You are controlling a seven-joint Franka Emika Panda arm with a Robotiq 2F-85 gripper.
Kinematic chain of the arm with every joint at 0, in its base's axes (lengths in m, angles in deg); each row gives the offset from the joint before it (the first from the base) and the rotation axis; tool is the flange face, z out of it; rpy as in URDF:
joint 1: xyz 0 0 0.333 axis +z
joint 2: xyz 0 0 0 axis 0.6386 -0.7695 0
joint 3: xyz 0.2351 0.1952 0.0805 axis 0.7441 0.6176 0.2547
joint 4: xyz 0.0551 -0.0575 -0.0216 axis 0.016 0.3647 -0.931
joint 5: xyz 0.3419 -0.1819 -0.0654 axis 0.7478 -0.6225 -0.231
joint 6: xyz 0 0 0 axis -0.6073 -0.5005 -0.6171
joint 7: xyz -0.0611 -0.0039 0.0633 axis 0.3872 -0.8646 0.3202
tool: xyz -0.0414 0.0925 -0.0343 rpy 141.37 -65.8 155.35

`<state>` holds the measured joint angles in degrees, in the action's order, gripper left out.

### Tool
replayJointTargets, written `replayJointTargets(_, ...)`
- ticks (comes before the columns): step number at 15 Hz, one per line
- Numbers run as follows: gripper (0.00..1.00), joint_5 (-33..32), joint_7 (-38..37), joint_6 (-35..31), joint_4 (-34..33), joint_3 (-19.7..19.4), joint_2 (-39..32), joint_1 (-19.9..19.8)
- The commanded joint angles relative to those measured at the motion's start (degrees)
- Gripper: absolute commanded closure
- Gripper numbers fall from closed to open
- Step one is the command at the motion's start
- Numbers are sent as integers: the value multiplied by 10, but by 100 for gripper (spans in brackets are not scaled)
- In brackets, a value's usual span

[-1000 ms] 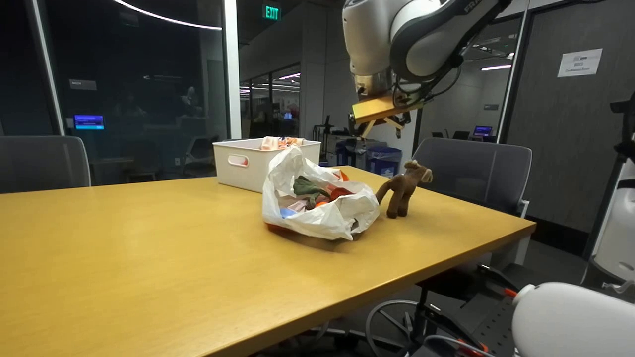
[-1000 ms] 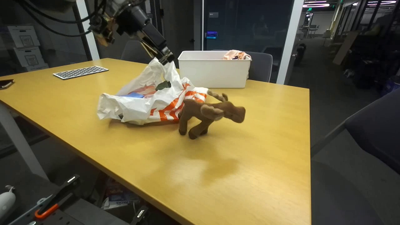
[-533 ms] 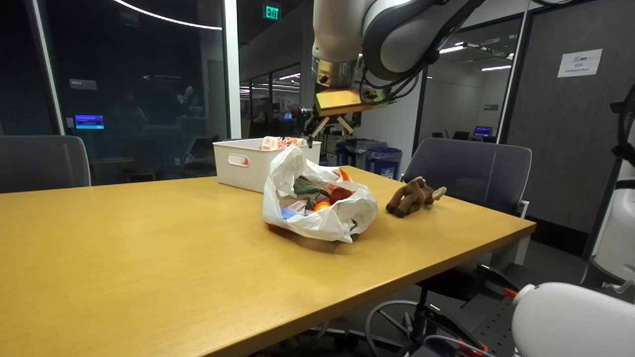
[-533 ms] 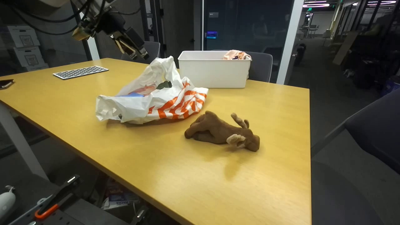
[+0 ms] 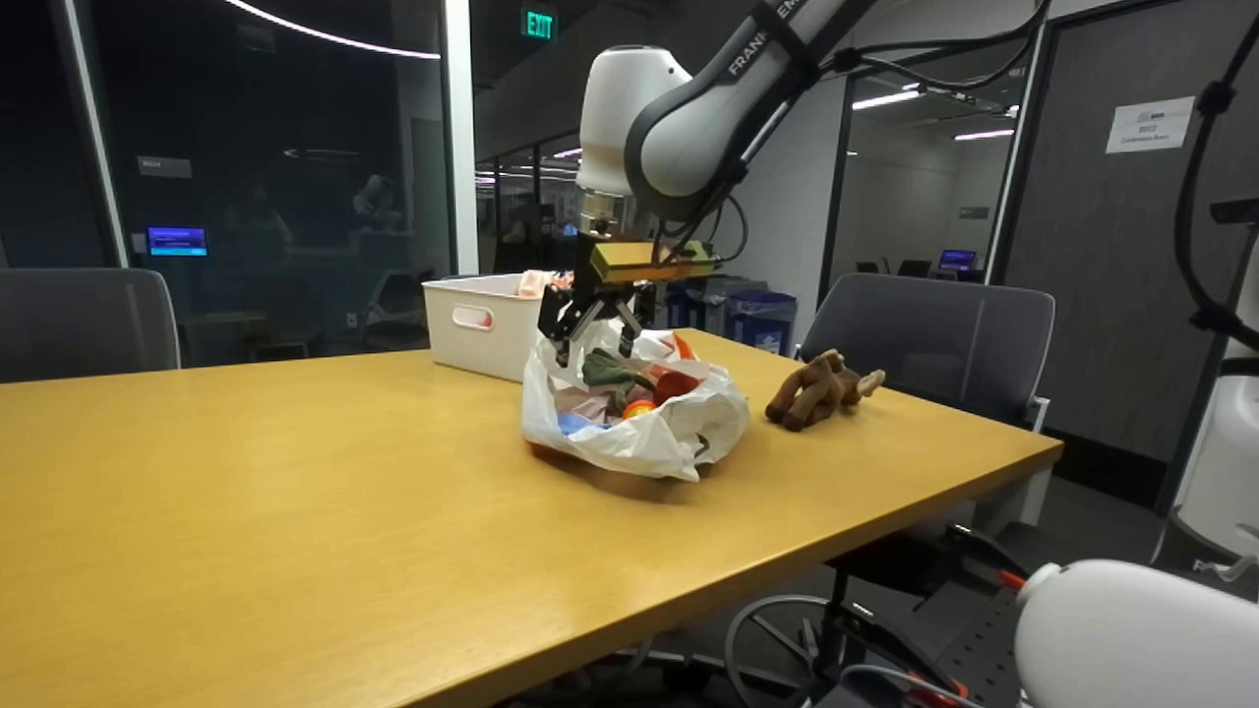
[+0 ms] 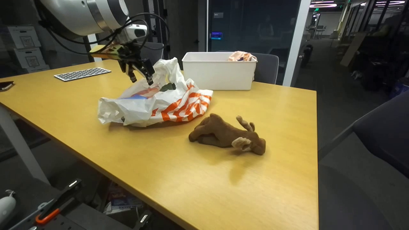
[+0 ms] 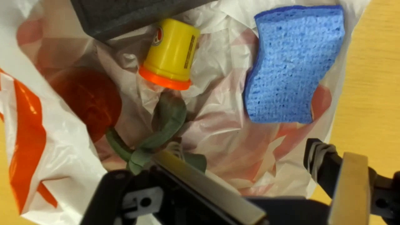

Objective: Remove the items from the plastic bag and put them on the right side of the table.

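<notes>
The white and orange plastic bag point(image 5: 639, 447) lies open on the table; it also shows in an exterior view point(image 6: 182, 110). In the wrist view the bag holds a blue sponge point(image 7: 293, 65), a yellow tub with an orange lid point(image 7: 172, 51), a dark grey block point(image 7: 125, 15), a round red thing point(image 7: 90, 100) and a green leafy thing point(image 7: 168, 125). A brown toy moose point(image 6: 227, 132) lies on its side on the table, apart from the bag. My gripper point(image 5: 595, 352) is open and empty above the bag, also in the wrist view point(image 7: 245, 150). One finger partly hides the green thing.
A white bin point(image 6: 220, 75) with a patterned cloth point(image 6: 242, 56) in it stands behind the bag. A keyboard point(image 6: 82, 73) and a dark phone-like thing point(image 6: 6, 85) lie on the table point(image 6: 271, 191). A chair point(image 5: 934, 344) stands at the table edge.
The toy moose was upright beside the bag and now lies on its side, farther from it. My gripper has moved across and then down over the bag. The bag has barely shifted.
</notes>
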<state>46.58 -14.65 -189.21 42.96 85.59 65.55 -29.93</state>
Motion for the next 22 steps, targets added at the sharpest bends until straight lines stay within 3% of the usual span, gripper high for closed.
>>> replayJointTargets(1,0,-11,29,47,-53,-38,-40,19)
replayJointTargets(13,0,-41,21,87,-118,-117,-132,49)
replayJointTargets(14,25,-41,22,89,-120,-120,-135,53)
replayJointTargets(15,26,-43,21,90,-121,-124,-137,56)
replayJointTargets(20,66,-42,19,87,-119,-133,-136,64)
replayJointTargets(22,77,-38,18,85,-115,-134,-133,63)
